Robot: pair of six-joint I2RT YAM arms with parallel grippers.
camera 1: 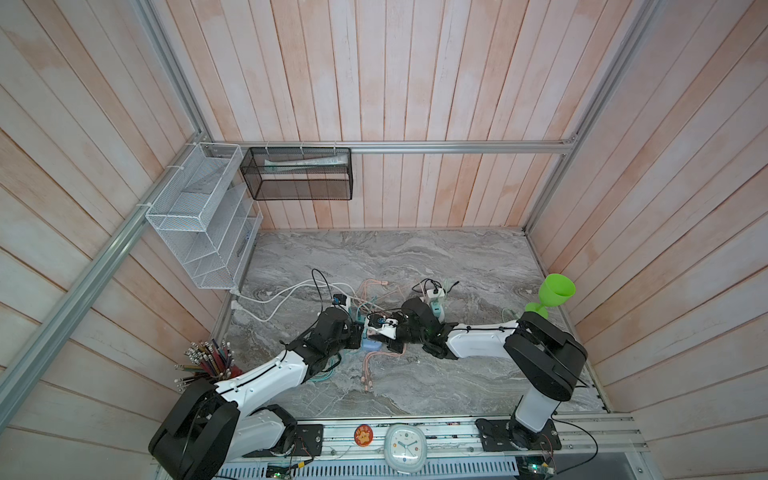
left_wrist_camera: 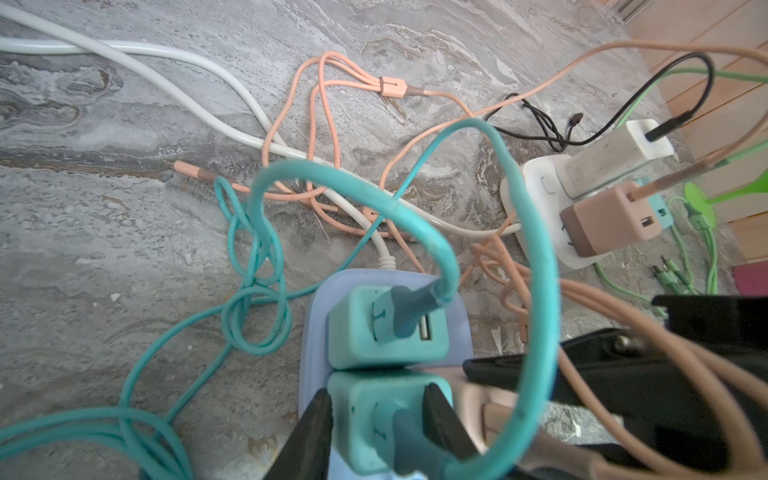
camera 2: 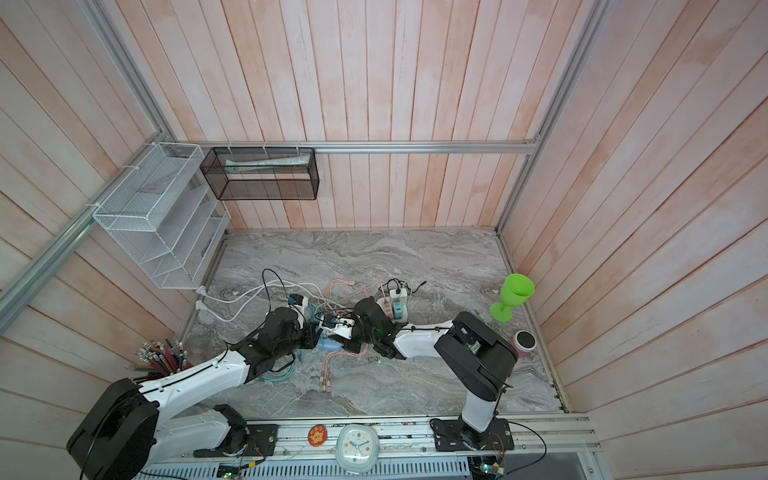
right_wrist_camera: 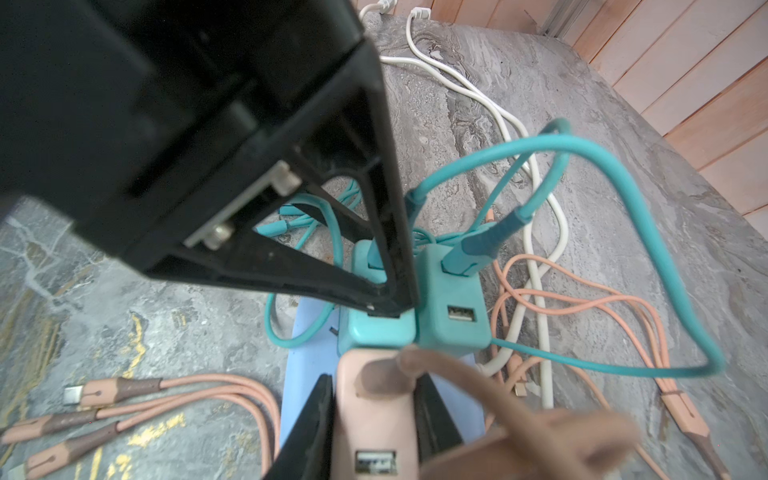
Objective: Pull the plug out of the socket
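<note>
Pink plug point(right_wrist_camera: 374, 415) stands upright on the blue power strip point(right_wrist_camera: 299, 374), apparently seated in its socket and not yet pulled. Your right gripper point(right_wrist_camera: 372, 419) grips it, jaws drawn in with one black finger pressed to each side. Your left gripper point(left_wrist_camera: 376, 428) is clamped the same way round the teal plug point(left_wrist_camera: 374, 424) just beside the pink one. I judge that this grip is there to pin the light strip to the table, so it does not rise with the pull. A second teal plug point(left_wrist_camera: 386, 328) stands next to these, untouched, its cable arching above. The right wrist view gives you what the left does not: the pink plug's flanks with both fingers on them, and its own cable draped loose across the front. Of the wrist views, only the left shows the white strip point(left_wrist_camera: 536, 232), apart from the blue one and carrying other chargers. In both top views the wrists meet over the blue strip and hide the plugs, so they cannot confirm either grip.
</note>
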